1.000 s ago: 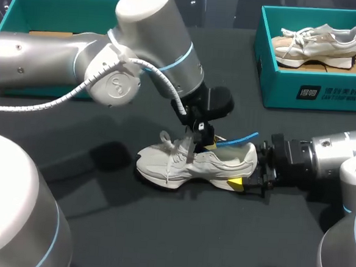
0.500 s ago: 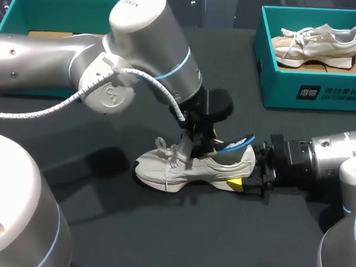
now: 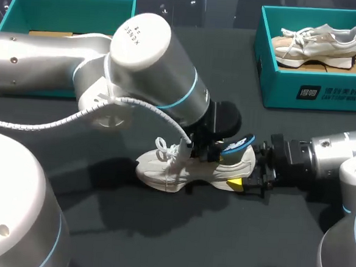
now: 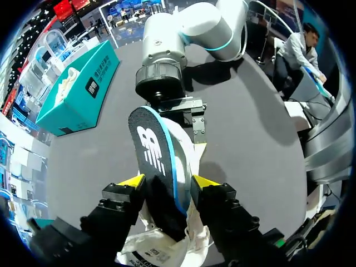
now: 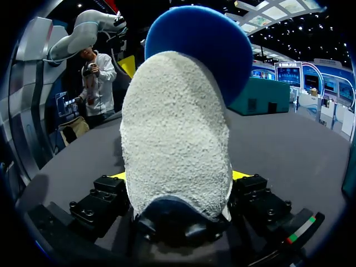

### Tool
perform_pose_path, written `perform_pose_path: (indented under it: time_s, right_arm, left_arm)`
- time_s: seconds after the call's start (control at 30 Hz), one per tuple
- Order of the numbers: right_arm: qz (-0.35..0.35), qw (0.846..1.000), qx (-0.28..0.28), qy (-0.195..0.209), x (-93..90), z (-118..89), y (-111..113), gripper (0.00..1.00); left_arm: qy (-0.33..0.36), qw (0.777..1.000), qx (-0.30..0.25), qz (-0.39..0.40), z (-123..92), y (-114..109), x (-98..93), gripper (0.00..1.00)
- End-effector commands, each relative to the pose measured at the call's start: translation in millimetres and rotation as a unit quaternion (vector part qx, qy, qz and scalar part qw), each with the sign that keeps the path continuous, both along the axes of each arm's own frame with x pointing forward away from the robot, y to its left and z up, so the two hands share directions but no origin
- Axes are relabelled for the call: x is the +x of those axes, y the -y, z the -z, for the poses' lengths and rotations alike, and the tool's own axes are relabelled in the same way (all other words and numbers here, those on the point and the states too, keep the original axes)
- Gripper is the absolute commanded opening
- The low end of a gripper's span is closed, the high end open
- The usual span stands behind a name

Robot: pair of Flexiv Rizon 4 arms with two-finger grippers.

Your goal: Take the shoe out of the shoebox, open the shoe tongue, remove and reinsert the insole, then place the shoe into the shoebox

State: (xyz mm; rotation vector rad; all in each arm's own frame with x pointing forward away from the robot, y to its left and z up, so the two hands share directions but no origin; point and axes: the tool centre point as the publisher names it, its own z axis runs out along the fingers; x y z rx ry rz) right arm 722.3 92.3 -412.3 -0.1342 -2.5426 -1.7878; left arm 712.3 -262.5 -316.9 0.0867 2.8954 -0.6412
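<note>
- Pale grey mesh shoe [image 3: 191,165]: lies on its sole on the black table [image 3: 158,242], heel clamped from both sides by the right gripper [image 5: 177,176].
- Blue-edged black insole [image 4: 158,161]: loose between the fingers of the left gripper [image 4: 167,181]; one end is tucked into the shoe beneath them, the other rises ahead of them.
- Teal shoebox [image 3: 279,85]: well apart from both grippers, holding a second shoe [image 3: 319,42].
</note>
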Motion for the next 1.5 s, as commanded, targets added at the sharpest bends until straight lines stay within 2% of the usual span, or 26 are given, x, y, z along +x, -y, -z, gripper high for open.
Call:
perform_pose_path:
  time_s: [0.03,0.2,0.33,0.43,0.5,0.87,1.33,1.5]
  right_arm:
    - [0.001,1.0,-0.002,0.0,-1.4,-0.4,-1.3,0.0]
    - [0.001,1.0,-0.002,0.0,-1.4,-0.4,-1.3,0.0]
    - [0.001,1.0,-0.002,0.0,-1.4,-0.4,-1.3,0.0]
    - [0.001,1.0,-0.002,0.0,-1.4,-0.4,-1.3,0.0]
    - [0.001,1.0,-0.002,0.0,-1.4,-0.4,-1.3,0.0]
    - [0.001,1.0,-0.002,0.0,-1.4,-0.4,-1.3,0.0]
    - [0.001,1.0,-0.002,0.0,-1.4,-0.4,-1.3,0.0]
    - [0.001,1.0,-0.002,0.0,-1.4,-0.4,-1.3,0.0]
  left_arm:
    - [0.026,0.999,0.013,-0.014,11.2,18.2,-0.5,0.53]
    - [0.044,0.999,0.023,-0.022,18.0,24.1,3.9,0.56]
    - [0.049,0.998,0.026,-0.031,21.6,26.8,9.5,0.44]
    - [0.052,0.998,0.029,-0.034,23.5,26.9,12.7,0.22]
    - [0.052,0.998,0.029,-0.037,23.5,26.0,15.1,0.0]
    - [0.033,0.998,-0.006,-0.055,3.2,22.4,25.8,0.0]
    - [0.026,0.998,-0.036,-0.046,-17.6,58.0,24.9,0.0]
    - [0.022,0.998,-0.033,-0.043,-14.6,59.1,22.8,0.0]
